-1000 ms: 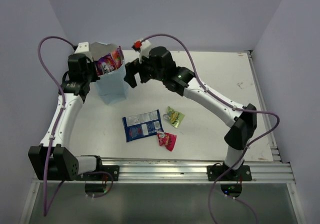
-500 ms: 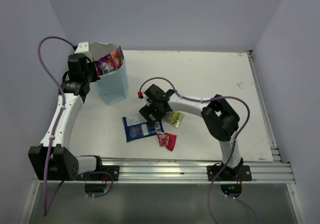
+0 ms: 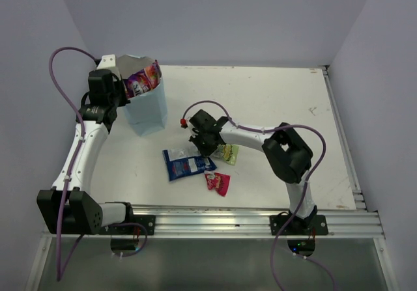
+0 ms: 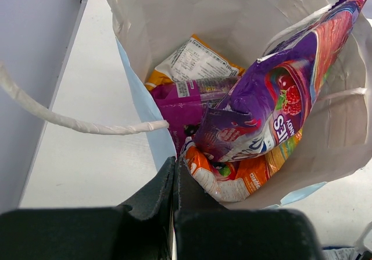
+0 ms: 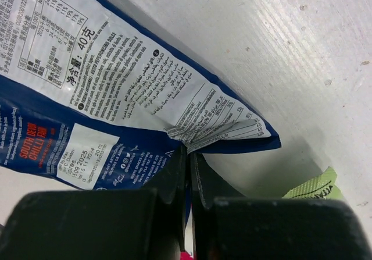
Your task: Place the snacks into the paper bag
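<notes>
Currently, my right arm: elbow folded, wrist pitched down at mid-table, right gripper pinching a corner of the crinkly blue-and-white foil packet. My left arm: stretched forward, left gripper clamped on the tall pale blue paper bag, purple foil packets inside.

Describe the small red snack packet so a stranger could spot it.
On the table, look from the paper bag toward the right arm's base. Three packets lie there; the red packet is nearest the base, smaller than the blue-and-white packet and the only red one.
</notes>
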